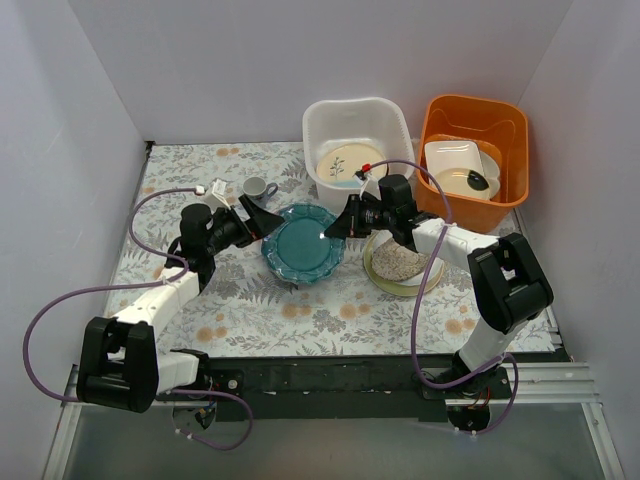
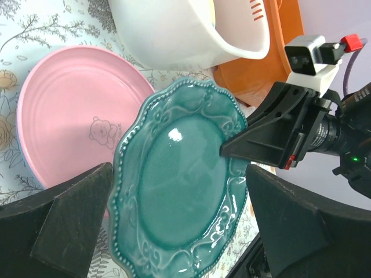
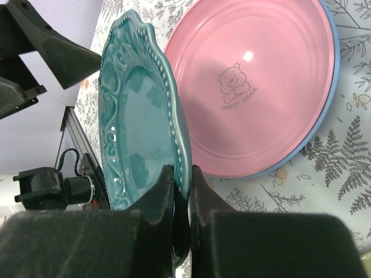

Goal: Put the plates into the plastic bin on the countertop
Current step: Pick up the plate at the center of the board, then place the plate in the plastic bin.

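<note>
The scalloped teal plate is tilted up off the stack, and my right gripper is shut on its right rim. In the top view the right gripper is at the plate's right edge. My left gripper is open at the plate's left edge; its wide-apart jaws straddle the plate without touching. A pink plate with a bear print lies under it on a blue plate. The white plastic bin holds a cream plate. A speckled beige plate lies to the right.
An orange tub with a squarish white dish stands right of the bin. A small grey cup sits at the back left. The fern-printed countertop runs to the near edge, with white walls on three sides.
</note>
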`<state>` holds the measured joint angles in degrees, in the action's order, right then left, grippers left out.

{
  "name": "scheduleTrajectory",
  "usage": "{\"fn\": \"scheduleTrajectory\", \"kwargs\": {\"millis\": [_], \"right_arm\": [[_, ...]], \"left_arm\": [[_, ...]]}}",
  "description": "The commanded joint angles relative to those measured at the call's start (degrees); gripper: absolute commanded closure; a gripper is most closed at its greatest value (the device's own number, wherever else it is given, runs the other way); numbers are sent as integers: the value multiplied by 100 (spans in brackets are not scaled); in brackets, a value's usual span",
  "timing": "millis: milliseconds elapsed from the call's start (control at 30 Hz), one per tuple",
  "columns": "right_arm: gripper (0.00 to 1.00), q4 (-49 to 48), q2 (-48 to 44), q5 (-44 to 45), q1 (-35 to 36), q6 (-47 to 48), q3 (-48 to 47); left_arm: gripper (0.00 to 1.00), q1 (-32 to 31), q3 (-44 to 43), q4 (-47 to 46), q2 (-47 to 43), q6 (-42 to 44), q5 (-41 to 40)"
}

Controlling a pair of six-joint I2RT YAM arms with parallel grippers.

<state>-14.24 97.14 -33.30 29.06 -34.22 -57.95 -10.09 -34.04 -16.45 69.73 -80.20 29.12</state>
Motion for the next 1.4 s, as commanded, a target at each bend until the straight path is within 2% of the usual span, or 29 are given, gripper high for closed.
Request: {"fn": "scheduleTrajectory", "kwargs": {"millis": [0,500,1033,1367], "right_arm": [[99,-492,-266,-274,30,-120,-172],[99,-229,-266,-300,-49,-32,-453],[99,246,-459,-379,-761,135,-998],[99,483,-223,-449,-1183,187,-1718]], "left_arm": [[2,-11,-270,63,-145,172,-144],[2,-11,-559,669,-74,330,-785],[2,-11,-648,766,75,383,-663],[2,-11,-683,836,154,435,-574]]}}
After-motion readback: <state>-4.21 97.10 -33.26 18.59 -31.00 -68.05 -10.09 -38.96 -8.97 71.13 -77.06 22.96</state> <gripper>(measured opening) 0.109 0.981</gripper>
